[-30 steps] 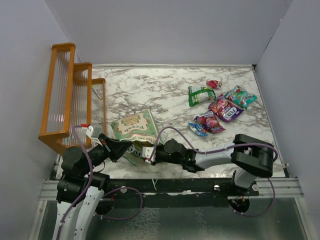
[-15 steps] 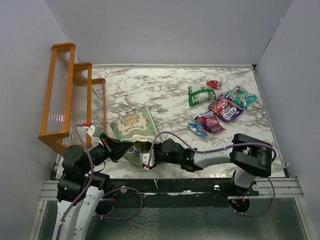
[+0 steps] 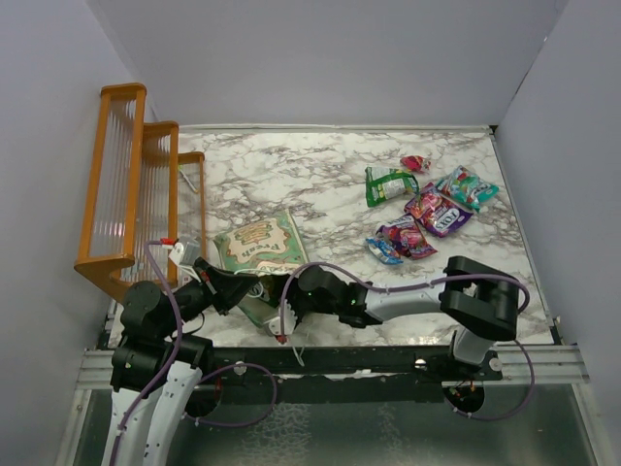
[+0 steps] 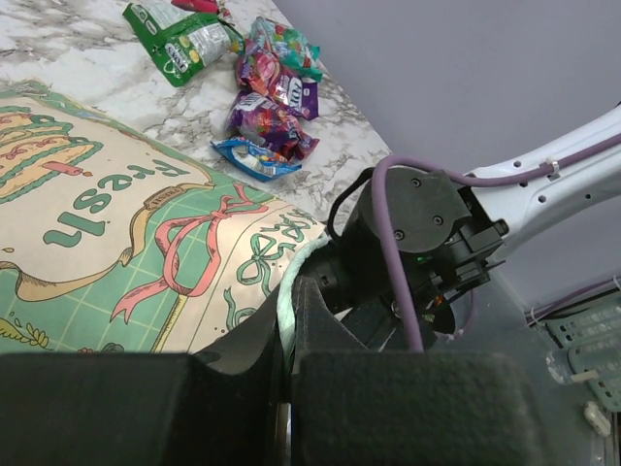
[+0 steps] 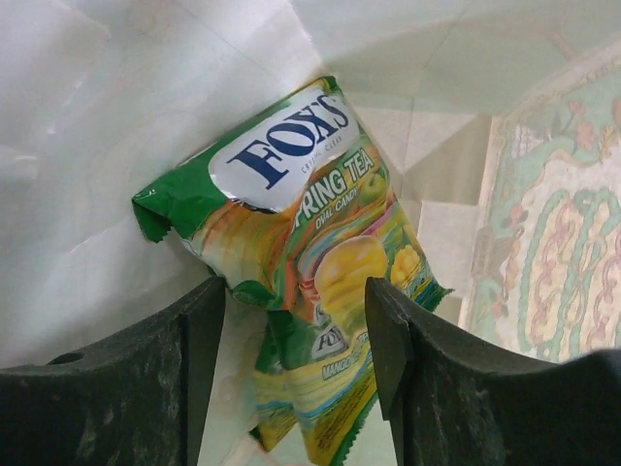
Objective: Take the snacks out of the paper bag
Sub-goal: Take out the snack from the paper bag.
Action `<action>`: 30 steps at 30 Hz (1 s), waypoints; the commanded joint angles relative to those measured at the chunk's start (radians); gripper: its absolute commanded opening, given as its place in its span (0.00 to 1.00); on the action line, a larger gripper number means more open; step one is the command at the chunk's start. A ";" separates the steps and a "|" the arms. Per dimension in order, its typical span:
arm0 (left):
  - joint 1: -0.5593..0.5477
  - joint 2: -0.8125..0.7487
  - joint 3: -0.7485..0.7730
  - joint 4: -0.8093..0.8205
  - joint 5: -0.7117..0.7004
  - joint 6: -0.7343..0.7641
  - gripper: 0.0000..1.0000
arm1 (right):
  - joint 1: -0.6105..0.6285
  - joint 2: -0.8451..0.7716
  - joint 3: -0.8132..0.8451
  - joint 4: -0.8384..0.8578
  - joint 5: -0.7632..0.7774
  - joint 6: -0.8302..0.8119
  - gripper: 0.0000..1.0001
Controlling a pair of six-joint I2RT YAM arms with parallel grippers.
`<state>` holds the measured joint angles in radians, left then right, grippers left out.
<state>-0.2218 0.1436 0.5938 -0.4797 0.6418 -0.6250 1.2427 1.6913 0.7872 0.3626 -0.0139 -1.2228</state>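
The right gripper [image 5: 291, 311], newly opened, is straddling a green snack [image 5: 296, 204] inside the paper bag [image 3: 260, 245]; the closed left gripper [image 4: 289, 306] is pinching its rim.

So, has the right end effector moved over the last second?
Yes. Seen from above, the right end effector's fingers have shifted slightly away from the arm bases.
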 commanded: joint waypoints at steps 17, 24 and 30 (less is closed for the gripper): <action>0.029 0.018 0.012 0.032 0.023 0.018 0.00 | 0.001 0.087 0.000 0.291 -0.014 -0.017 0.07; 0.035 0.027 0.017 0.026 0.000 0.007 0.00 | 0.003 -0.093 -0.067 0.230 -0.093 0.202 0.01; 0.035 0.071 0.055 0.076 -0.007 -0.024 0.00 | 0.003 -0.285 -0.117 0.111 -0.232 0.437 0.01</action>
<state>-0.1917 0.1833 0.5964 -0.4740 0.6430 -0.6296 1.2427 1.5326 0.6945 0.5106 -0.1020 -0.9901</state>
